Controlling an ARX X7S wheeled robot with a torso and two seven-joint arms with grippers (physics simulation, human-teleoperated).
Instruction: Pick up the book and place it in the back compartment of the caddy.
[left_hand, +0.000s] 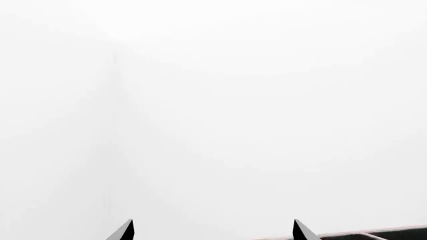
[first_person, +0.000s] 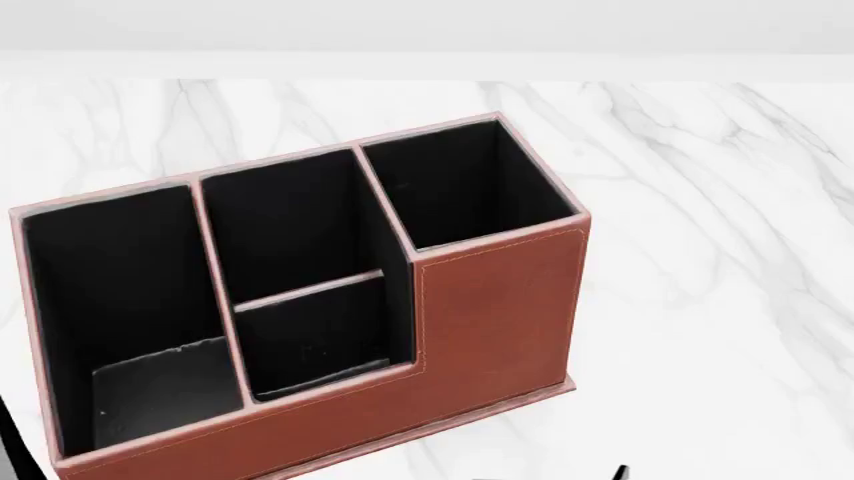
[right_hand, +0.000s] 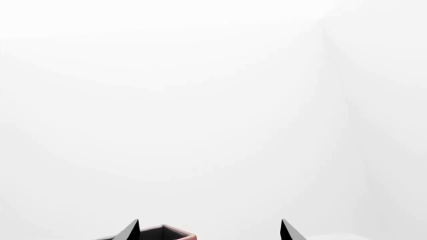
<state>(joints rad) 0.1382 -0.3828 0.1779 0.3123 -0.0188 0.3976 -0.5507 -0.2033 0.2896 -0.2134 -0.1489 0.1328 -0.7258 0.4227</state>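
Observation:
The caddy is reddish-brown with black lining and fills the left and middle of the head view on a white marble table. Its small, shallow, roughly square cell lies behind the low outer wall, between the long narrow cell and the tall-walled square cell. The book is out of view in every frame. My left gripper is open and empty, facing a blank white background. My right gripper is open and empty, with a corner of the caddy showing between its fingertips.
A fourth cell sits behind the small one. A dark strip shows at the edge of the left wrist view. A small black tip pokes in at the bottom of the head view. White marble surrounds the caddy on the right.

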